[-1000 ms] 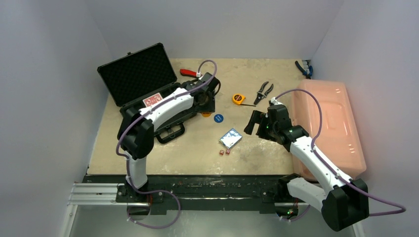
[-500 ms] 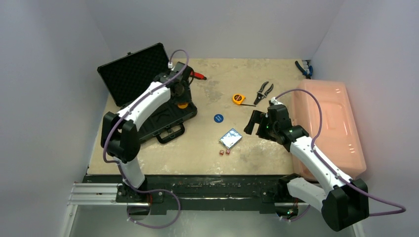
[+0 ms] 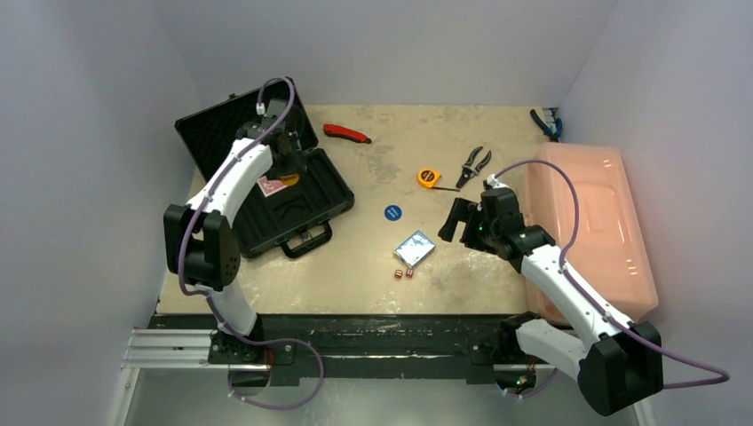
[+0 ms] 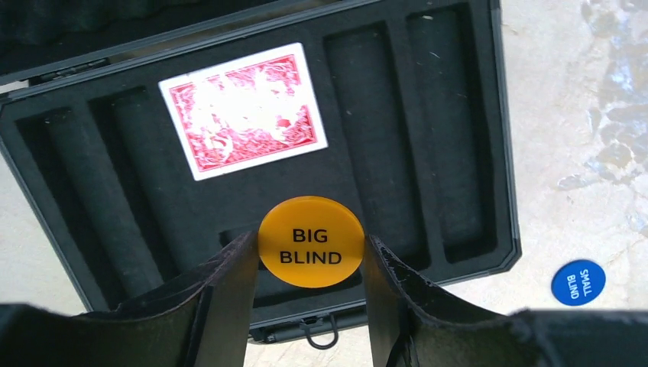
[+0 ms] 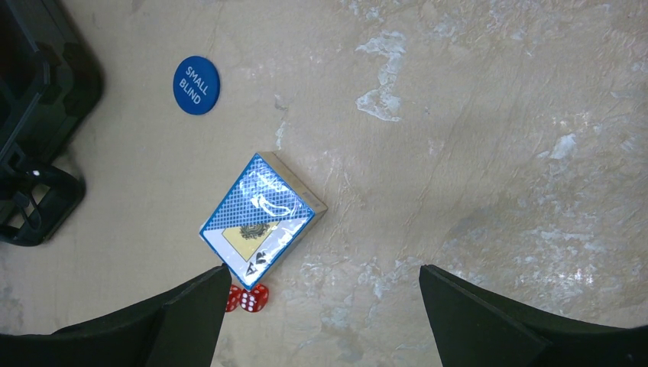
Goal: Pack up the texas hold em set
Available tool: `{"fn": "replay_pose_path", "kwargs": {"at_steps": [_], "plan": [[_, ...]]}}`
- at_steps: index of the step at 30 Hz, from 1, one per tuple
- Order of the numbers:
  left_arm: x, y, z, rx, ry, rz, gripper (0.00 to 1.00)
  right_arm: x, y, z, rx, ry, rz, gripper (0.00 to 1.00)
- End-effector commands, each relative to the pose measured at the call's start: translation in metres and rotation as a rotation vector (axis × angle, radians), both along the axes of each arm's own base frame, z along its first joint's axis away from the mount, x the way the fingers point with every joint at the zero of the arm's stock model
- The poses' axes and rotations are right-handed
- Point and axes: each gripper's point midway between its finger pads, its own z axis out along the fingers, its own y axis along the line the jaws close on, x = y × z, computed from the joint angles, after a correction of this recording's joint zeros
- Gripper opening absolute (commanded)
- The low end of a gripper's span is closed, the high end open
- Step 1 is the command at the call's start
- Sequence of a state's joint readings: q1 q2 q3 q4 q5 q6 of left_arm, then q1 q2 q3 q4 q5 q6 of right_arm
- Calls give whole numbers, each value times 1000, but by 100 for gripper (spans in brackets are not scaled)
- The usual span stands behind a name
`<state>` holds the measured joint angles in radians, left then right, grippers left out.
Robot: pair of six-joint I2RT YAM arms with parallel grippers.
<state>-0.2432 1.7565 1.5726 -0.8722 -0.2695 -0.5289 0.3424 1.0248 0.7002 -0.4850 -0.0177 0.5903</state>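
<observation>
**Mia:** What does the left gripper (image 4: 309, 238) have?

**Ben:** It pinches the orange disc (image 4: 310, 245) by its edges. It hangs over the open black briefcase (image 4: 397, 115). The red card deck (image 4: 243, 109) lies in the foam, at 11 o'clock from the disc.

**Mia:** How should it put the disc in?

**Ben:** I think slow and straight down over a free slot. Keep the disc flat. Let go only when it sits low in the foam. Don't bump the red deck.

**Mia:** And the right gripper (image 5: 322, 275)?

**Ben:** Its fingers are wide apart, with nothing in them. It hangs over bare table, just right of the blue card deck (image 5: 262, 216). The red dice (image 5: 247, 298) sit just beside the deck at 6 o'clock. The blue disc (image 5: 196, 85) lies at 11 o'clock.
</observation>
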Motion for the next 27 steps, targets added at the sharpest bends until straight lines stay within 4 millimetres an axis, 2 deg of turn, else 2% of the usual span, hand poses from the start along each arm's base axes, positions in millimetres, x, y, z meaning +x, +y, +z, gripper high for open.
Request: {"fn": "replay_pose_path", "kwargs": {"at_steps": [1, 12, 17, 24, 27], "plan": [[11, 17, 12, -11, -30, 8, 0, 4, 2, 7, 4, -43, 10, 99], [34, 47, -11, -59, 17, 74, 0, 4, 2, 5, 6, -37, 14, 99], [44, 55, -20, -72, 40, 87, 0, 3, 3, 5, 5, -34, 17, 99], [47, 62, -35, -70, 78, 109, 0, 3, 3, 4, 5, -30, 19, 99], [47, 63, -39, -71, 86, 110, 5, 3, 3, 3, 4, -27, 20, 99]]}}
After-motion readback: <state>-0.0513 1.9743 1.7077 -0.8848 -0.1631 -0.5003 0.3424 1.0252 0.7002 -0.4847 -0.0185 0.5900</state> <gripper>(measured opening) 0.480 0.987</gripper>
